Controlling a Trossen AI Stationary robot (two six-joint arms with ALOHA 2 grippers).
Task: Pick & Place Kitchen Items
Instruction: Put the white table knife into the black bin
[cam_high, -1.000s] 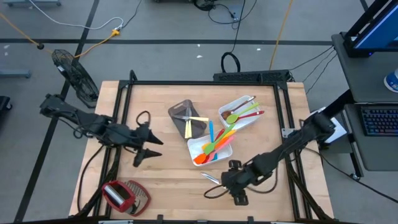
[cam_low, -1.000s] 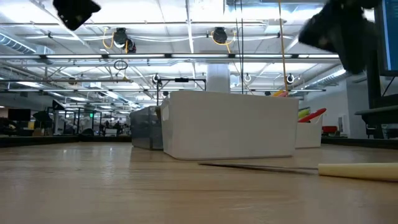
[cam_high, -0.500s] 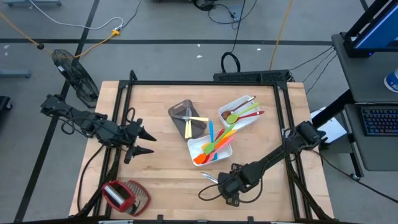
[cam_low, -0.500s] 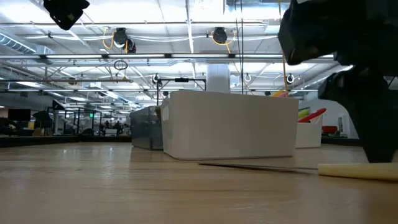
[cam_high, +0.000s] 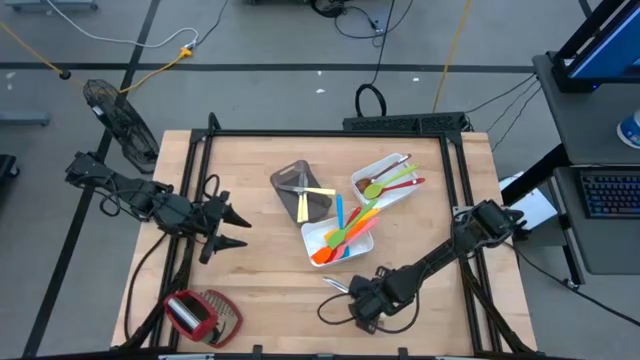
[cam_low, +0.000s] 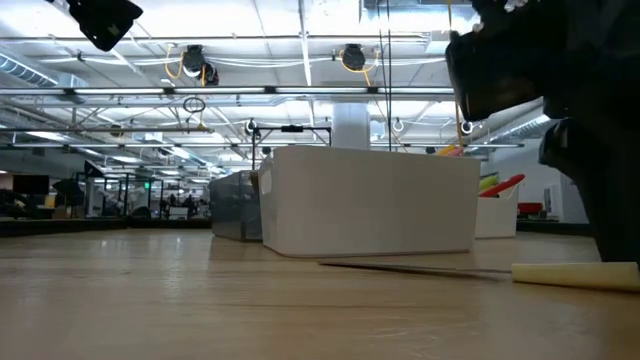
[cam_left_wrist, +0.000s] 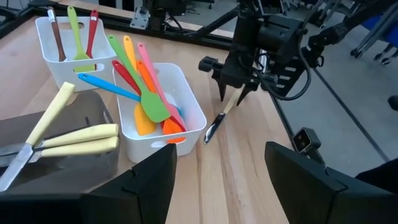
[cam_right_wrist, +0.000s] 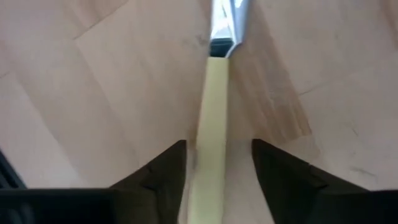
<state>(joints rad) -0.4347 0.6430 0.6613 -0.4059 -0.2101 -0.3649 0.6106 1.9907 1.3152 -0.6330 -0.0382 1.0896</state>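
Right tool (cam_right_wrist: 214, 168) fingers apart, straddling pale-handled knife (cam_right_wrist: 211, 124) flat on table (cam_high: 270, 280), left tool (cam_high: 232, 229) open, idle

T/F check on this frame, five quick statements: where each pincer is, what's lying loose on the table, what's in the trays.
1. The right pincer straddles the pale-handled knife, fingers either side of the handle. True.
2. That knife lies inside a white tray. False: it lies on the bare table, beside the near white tray.
3. The left pincer holds a green spatula. False: it is open and empty, over the table's left side.
4. Pale-handled cutlery rests on the grey tray. True.
5. The red-and-mesh tool sits in the far white tray. False: it lies at the table's front-left corner.
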